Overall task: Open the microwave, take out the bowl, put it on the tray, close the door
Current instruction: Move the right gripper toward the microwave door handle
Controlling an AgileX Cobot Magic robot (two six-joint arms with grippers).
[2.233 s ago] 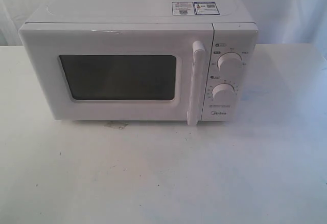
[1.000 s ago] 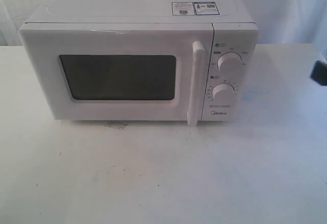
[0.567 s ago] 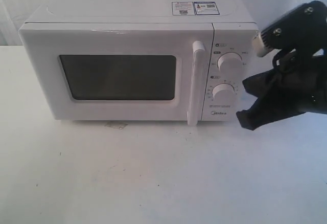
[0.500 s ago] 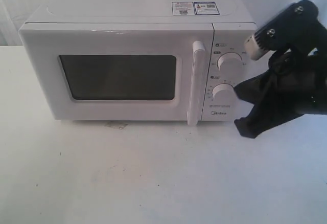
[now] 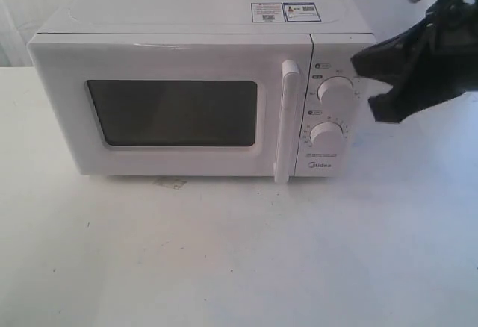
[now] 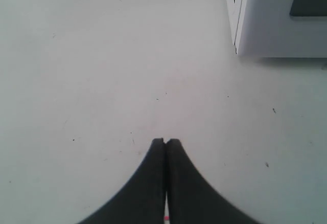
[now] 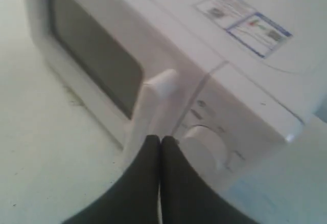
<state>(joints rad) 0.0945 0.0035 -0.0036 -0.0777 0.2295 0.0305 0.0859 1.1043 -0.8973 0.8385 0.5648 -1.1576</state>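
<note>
Right gripper [image 7: 160,141]: jaws together, beside microwave [image 5: 187,51] knob panel [image 5: 331,110], short of door handle [image 5: 286,118]. Recommended: part jaws, straddle handle, pull outward. Left gripper [image 6: 166,142]: together.

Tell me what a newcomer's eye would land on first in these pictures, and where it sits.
The white Midea microwave sits at the back of the table, its door shut, with the dark window left of the bar handle and two round knobs on the right. The black right gripper, jaws shut, hangs by the microwave's upper right corner, near the knobs.
</note>
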